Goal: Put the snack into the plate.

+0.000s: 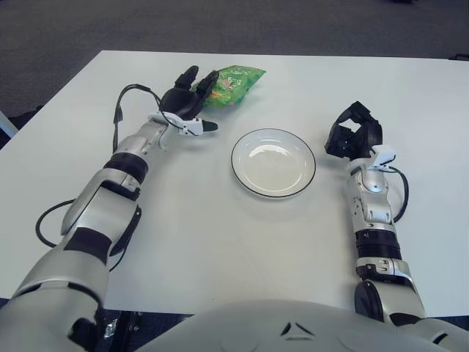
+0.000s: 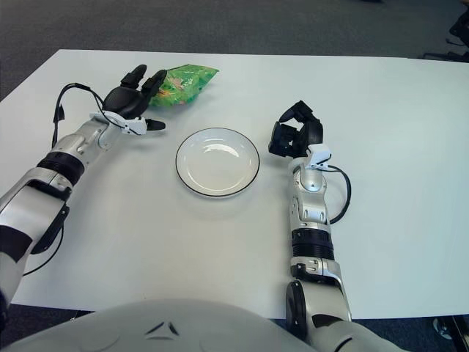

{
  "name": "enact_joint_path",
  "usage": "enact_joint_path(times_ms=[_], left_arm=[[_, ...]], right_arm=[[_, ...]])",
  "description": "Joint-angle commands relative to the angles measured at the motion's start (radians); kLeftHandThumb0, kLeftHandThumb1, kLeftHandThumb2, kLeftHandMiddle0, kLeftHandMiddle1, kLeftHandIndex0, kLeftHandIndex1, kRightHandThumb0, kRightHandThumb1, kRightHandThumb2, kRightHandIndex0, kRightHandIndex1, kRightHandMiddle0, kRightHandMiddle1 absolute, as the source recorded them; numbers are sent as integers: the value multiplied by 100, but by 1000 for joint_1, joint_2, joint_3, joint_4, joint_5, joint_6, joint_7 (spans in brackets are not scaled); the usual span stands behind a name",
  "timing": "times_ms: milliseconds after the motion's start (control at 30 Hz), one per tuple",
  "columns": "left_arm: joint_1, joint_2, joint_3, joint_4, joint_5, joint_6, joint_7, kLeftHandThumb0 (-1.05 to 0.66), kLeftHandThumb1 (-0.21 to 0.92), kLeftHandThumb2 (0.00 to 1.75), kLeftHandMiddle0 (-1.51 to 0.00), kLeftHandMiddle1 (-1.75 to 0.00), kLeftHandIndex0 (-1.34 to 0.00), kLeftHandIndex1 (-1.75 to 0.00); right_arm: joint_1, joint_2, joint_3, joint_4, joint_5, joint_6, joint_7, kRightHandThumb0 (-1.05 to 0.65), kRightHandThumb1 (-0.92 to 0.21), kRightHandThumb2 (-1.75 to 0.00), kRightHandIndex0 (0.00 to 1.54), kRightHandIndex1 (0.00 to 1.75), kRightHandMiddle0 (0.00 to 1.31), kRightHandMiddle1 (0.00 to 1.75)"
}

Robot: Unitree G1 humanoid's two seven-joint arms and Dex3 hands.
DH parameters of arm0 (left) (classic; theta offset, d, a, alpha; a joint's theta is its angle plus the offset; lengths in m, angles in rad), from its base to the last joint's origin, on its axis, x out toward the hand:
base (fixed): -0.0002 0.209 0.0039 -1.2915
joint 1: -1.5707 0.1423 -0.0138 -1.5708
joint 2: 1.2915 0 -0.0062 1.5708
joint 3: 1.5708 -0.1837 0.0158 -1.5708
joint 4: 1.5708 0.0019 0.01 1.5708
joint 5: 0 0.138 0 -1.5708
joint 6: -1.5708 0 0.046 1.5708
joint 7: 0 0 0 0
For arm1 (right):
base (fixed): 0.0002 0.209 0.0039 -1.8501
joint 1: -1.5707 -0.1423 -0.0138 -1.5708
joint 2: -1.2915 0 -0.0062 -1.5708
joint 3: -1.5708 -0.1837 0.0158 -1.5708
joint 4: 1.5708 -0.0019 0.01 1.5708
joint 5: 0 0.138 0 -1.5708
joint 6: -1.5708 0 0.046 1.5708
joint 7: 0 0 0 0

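Green crinkled snack bag (image 1: 234, 85) near table's (image 1: 220, 242) far edge, left of centre. Left hand (image 1: 185, 100) against it, fingers spread, not clasping. White black-rimmed round plate (image 1: 273, 162) mid-table, empty. Right hand (image 1: 355, 130) beside plate's right, fingers curled, empty.

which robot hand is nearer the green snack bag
Left. The left robot hand is at the snack bag, fingers reaching its edge; the right robot hand sits beyond the plate.

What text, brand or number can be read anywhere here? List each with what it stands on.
None can be read.
Green snack bag, at the fingers of the left robot hand: printed, but too blurred to read.
Plate: no marking.
Right robot hand, right of the plate: no label visible.
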Motion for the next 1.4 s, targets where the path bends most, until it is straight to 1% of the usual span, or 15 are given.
enact_joint_path(times_ms=[0,167,333,667,900,1067,1367], left_arm=[[-44,-9,-14,35,-18,-12,-43,-105,92,82,0,0,0,-16],[-70,-28,-20,76,-25,-3,-76,-105,92,88,0,0,0,-21],[-91,-49,-28,117,-29,13,-91,-104,92,91,0,0,0,-23],[-101,-66,-38,159,-37,15,-93,-104,92,97,0,0,0,-23],[-98,-66,-45,175,-40,10,-91,-104,92,98,-1,-1,0,-24],[-91,-59,-48,183,-45,2,-97,-103,92,97,-2,-1,0,-27],[-70,-21,-60,162,-39,-41,-99,-103,92,97,-5,-2,0,-32]], right_arm=[[140,38,9,49,5,-7,2,-52,-22,-144,131,175,70,175],[143,41,10,46,6,-10,3,-52,-22,-143,131,175,69,175],[148,45,12,37,6,-10,3,-52,-22,-143,131,175,69,175],[157,53,16,16,9,-1,0,-52,-23,-142,131,175,69,175],[160,53,19,9,9,-3,0,-51,-23,-142,131,175,68,175],[159,51,19,8,12,-8,5,-51,-24,-142,131,175,68,175],[162,49,17,0,14,1,4,-51,-24,-141,130,175,68,175]])
